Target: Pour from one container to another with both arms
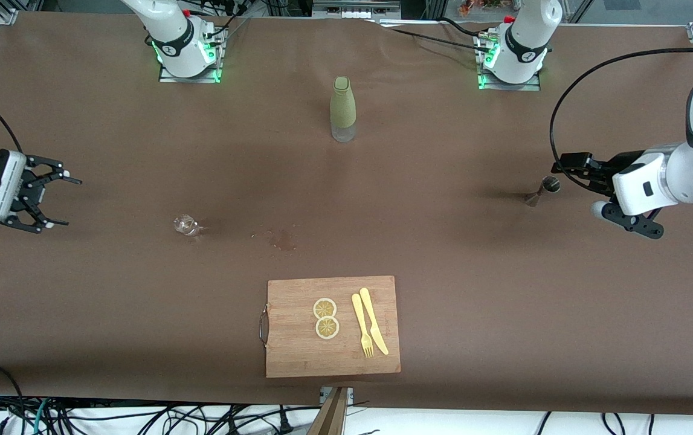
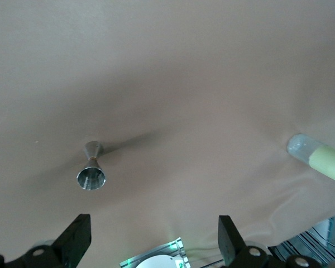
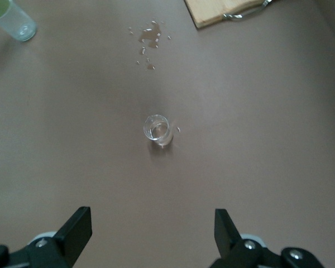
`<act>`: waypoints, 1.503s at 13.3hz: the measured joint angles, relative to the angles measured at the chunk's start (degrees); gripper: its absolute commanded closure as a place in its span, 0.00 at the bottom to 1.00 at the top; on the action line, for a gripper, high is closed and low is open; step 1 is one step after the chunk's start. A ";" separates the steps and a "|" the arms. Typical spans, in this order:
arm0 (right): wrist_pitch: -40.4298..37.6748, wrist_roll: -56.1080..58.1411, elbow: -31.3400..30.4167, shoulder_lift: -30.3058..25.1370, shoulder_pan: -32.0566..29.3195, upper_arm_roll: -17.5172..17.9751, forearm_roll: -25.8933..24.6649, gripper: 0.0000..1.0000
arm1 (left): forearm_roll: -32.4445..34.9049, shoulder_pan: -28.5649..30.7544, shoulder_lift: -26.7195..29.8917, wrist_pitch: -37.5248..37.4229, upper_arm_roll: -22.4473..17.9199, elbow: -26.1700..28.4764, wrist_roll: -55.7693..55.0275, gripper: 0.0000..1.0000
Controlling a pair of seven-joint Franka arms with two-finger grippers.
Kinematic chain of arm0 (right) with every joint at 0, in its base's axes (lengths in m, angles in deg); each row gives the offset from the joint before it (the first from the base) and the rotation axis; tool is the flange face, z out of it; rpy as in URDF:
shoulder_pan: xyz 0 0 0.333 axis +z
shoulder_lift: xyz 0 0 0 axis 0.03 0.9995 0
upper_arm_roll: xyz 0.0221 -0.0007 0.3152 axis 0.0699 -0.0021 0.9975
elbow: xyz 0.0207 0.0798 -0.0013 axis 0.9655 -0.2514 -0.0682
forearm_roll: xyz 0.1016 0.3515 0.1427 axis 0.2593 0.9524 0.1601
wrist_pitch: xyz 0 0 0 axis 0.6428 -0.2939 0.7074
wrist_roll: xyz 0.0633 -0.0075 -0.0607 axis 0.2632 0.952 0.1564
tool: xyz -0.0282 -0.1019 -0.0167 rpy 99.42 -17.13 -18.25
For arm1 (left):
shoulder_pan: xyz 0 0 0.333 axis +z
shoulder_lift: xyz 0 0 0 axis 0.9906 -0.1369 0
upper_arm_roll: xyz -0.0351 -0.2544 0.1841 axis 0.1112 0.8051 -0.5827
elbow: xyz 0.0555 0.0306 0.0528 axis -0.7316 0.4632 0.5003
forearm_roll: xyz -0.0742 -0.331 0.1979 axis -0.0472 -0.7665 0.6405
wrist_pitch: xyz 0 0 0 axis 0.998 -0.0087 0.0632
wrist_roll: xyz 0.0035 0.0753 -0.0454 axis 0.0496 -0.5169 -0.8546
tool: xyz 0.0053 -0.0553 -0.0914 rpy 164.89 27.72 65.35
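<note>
A small clear glass (image 1: 185, 225) (image 3: 157, 130) stands on the brown table toward the right arm's end. My right gripper (image 1: 68, 202) (image 3: 153, 237) hovers beside it, open and empty, a clear gap away. A metal jigger (image 1: 541, 190) (image 2: 91, 170) stands toward the left arm's end. Well away from it, high above the table, is my left gripper (image 1: 576, 187) (image 2: 153, 245), open, holding nothing and not touching it. A green-sleeved bottle (image 1: 342, 109) (image 2: 318, 158) (image 3: 11, 19) with a clear base stands upright between the two arm bases.
A wooden cutting board (image 1: 298, 356) (image 3: 212, 14) lies near the front camera's edge, carrying two lemon slices (image 1: 325, 318), a yellow knife (image 1: 374, 320) and a fork (image 1: 362, 326). A small wet spill (image 1: 283, 238) (image 3: 149, 36) marks the cloth between glass and board.
</note>
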 measured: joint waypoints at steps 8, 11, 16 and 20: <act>-5.14 -44.83 -1.11 -12.53 2.73 7.00 -17.10 0.01 | 9.64 -0.05 2.94 0.71 -2.94 -4.90 -0.36 0.00; -7.49 -56.33 -0.77 -14.37 4.40 9.59 -21.70 0.01 | 11.67 -1.21 4.37 0.67 -2.65 -6.09 -6.57 0.00; -9.90 -62.29 0.88 -15.40 5.14 12.42 -24.73 0.01 | 11.67 -2.65 5.01 3.92 -1.13 -6.65 -9.87 0.00; -9.93 -62.36 0.88 -15.28 4.98 12.03 -24.74 0.01 | 11.67 -2.90 4.89 4.17 -1.00 -6.65 -9.78 0.00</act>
